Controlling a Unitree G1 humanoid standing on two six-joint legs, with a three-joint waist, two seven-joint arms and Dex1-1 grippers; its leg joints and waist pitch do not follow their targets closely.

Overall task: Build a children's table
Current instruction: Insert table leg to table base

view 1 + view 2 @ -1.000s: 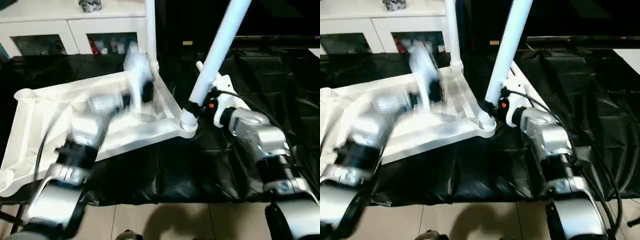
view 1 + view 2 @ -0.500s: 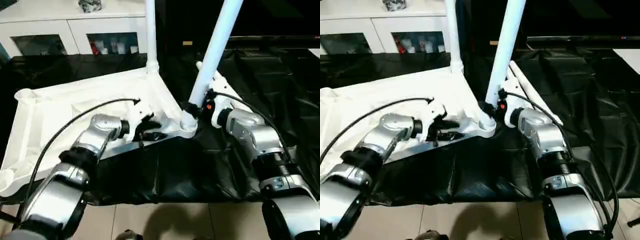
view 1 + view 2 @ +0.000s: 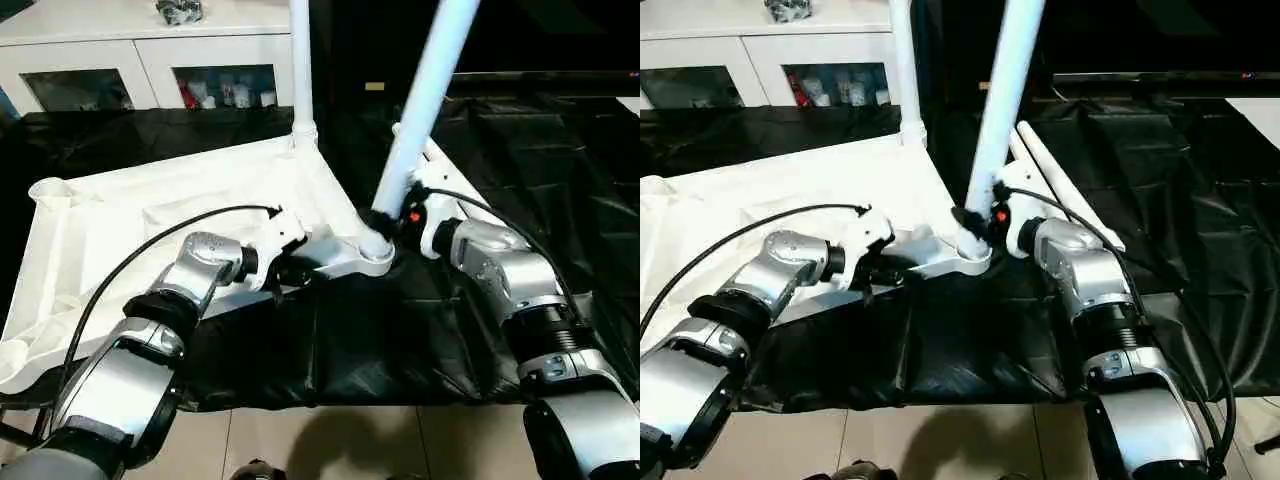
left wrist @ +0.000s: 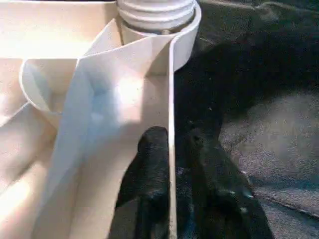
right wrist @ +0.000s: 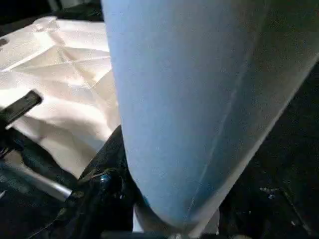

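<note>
The tabletop's side wall (image 4: 171,99) is pinched by the left pincer (image 4: 172,149), forearm stretched low; the tilted leg (image 3: 425,95) is gripped at its base by the right pincer (image 3: 385,222).

Head stereo pair: looks forward and down over both forearms; both eyes share the tabletop (image 3: 150,215) corner and the tilted leg (image 3: 425,90). Left wrist camera: very close along the tabletop rim toward that corner socket (image 4: 158,20). Right wrist camera: pressed near the same leg, tabletop behind.

text: none readable | labels: none (cabinet (image 3: 150,60) items too small)
</note>
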